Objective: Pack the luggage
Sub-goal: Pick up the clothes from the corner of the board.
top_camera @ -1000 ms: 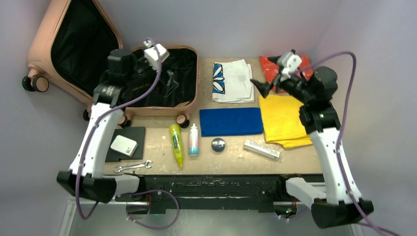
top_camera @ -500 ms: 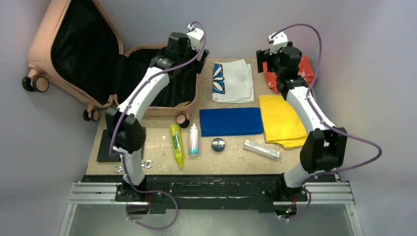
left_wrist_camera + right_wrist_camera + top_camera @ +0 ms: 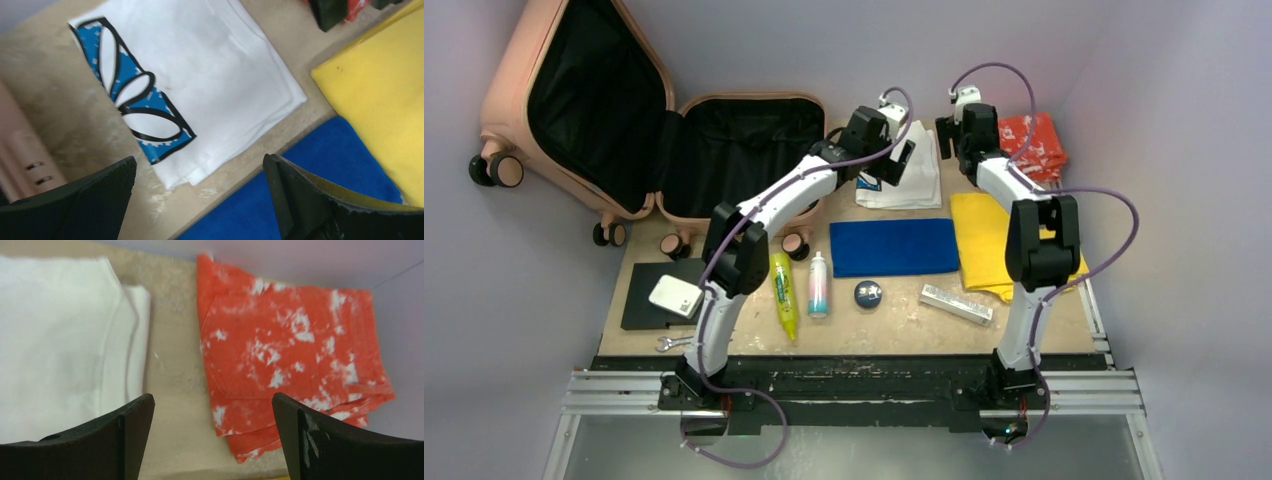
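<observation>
The luggage (image 3: 724,98), a salmon-pink suitcase with black lining, lies open at the back left, and nothing shows inside it. My left gripper (image 3: 890,165) (image 3: 200,162) hangs open and empty over the near corner of a folded white shirt (image 3: 914,185) (image 3: 200,75) printed in blue and black. My right gripper (image 3: 954,148) (image 3: 212,400) is open and empty above the bare strip between that shirt (image 3: 60,355) and a red, white-speckled cloth (image 3: 1039,145) (image 3: 290,340).
A folded blue cloth (image 3: 892,247) and a yellow cloth (image 3: 994,240) lie nearer the front. Along the front sit a yellow-green tube (image 3: 782,295), a small bottle (image 3: 818,285), a round tin (image 3: 868,293), a long white box (image 3: 956,304), a black pad (image 3: 649,300) and a wrench (image 3: 669,343).
The left arm has swung right, from over the suitcase to above the white shirt. The right arm has come down over the gap beside the red cloth.
</observation>
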You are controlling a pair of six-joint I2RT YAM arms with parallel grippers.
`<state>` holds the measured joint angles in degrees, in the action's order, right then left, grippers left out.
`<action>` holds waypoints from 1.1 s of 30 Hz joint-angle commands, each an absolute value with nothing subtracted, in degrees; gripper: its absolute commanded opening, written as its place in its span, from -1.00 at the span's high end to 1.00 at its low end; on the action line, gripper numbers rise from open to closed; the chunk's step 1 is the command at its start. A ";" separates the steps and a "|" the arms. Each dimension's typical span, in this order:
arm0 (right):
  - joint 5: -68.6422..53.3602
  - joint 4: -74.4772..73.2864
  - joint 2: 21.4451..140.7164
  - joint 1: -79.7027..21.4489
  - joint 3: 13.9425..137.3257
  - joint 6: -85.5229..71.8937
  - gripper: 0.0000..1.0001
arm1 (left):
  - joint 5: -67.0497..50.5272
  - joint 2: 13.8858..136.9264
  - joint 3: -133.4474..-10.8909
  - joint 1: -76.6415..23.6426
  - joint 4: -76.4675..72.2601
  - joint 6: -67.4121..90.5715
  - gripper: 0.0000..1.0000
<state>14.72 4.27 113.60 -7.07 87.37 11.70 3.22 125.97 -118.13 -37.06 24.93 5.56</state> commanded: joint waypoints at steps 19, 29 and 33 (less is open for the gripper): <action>20.34 -3.60 126.69 -3.15 93.63 17.14 -0.72 | -5.20 134.15 -123.79 -38.21 21.12 19.56 -0.99; 15.44 -5.40 128.83 -0.97 94.37 16.56 -0.30 | -6.07 135.34 -124.13 -38.09 21.44 21.24 -0.99; 13.95 -5.69 128.69 -0.97 94.59 16.61 0.13 | -6.22 136.31 -125.07 -37.99 21.33 22.51 -0.99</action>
